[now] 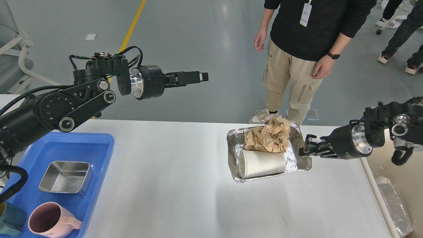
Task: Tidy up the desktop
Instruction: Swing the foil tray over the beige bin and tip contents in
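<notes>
Grey workshop floor behind, bystanders past the far edge of the desktop [185, 185].

- Desktop: white, smooth, rigid; fills the lower frame. It stays put; only what sits on it gets handled.
- Foil tray [267, 153]: near the right end, by the far edge. Appears lifted slightly, judging by the shadow below, though the angle is poor. Holds a white paper cup [262, 164] on its side and crumpled brown paper [269, 135].
- Right gripper [307, 148]: fingers closed on the foil tray's right rim.
- Left gripper [198, 77]: raised above the far edge, holding nothing, fingers look pressed together.
- Blue tray [99, 145]: left near corner, with a steel dish [66, 177] and pink mug [49, 219].
- Cream bin [403, 178]: off the right edge.

Handling judgement: foil is light, thin, easily creased; rim grip risks sagging and spilling the cup. Keep level, move slowly. Folded rim is the stiffest hold.
</notes>
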You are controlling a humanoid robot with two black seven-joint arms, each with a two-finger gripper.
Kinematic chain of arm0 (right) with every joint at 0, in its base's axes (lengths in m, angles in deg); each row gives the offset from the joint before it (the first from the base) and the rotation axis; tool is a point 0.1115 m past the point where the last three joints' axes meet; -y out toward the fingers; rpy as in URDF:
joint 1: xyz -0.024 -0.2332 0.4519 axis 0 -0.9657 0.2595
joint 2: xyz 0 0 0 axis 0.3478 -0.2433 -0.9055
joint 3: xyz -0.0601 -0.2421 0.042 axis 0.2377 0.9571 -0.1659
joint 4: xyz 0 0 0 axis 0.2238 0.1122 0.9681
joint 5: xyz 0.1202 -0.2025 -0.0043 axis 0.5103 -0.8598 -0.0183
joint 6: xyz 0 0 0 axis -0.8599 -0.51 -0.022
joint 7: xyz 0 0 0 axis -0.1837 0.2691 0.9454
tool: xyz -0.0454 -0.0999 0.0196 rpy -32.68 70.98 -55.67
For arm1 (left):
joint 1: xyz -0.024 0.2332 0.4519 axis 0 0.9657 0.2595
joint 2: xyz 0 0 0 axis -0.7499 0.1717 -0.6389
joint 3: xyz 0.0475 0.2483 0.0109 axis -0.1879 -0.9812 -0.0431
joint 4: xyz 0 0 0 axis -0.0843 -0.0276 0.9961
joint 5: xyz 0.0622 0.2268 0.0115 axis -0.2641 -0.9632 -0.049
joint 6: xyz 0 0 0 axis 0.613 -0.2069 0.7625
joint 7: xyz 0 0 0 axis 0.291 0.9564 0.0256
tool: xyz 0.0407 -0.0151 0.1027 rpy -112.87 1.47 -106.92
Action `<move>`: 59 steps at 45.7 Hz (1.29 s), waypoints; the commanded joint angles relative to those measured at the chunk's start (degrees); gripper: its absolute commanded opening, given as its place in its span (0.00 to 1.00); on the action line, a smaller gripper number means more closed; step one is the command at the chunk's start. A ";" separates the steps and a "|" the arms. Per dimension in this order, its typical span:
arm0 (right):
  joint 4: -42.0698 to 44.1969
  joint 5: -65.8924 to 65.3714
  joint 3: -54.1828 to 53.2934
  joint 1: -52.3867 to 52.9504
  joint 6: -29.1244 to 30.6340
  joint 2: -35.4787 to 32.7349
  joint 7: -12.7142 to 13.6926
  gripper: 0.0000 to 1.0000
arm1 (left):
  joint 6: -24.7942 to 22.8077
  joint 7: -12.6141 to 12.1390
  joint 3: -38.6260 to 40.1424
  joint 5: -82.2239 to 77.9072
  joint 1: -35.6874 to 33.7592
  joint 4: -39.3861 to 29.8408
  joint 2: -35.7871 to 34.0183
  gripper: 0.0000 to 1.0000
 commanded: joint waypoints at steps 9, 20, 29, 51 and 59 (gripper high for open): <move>0.30 0.08 0.01 -0.42 -0.08 -0.41 0.00 0.00 | 0.38 0.09 34.62 1.77 23.96 -5.58 -1.19 0.97; 2.14 3.42 -0.17 -1.30 -0.70 -3.66 0.00 0.00 | 0.64 -0.08 50.71 13.28 34.42 -9.54 -0.05 0.97; 4.08 8.16 -0.35 -1.65 -0.78 -6.56 0.00 0.00 | -0.06 0.00 56.16 15.31 38.03 -9.63 -0.31 0.97; 12.43 23.63 -0.17 -7.80 -2.28 -14.73 0.17 0.00 | -0.24 0.00 61.88 22.08 43.31 -10.33 -0.31 0.97; 16.64 30.14 -0.08 -11.40 -3.16 -16.32 0.17 0.00 | -0.06 -0.17 62.15 25.59 45.15 -10.33 0.31 0.97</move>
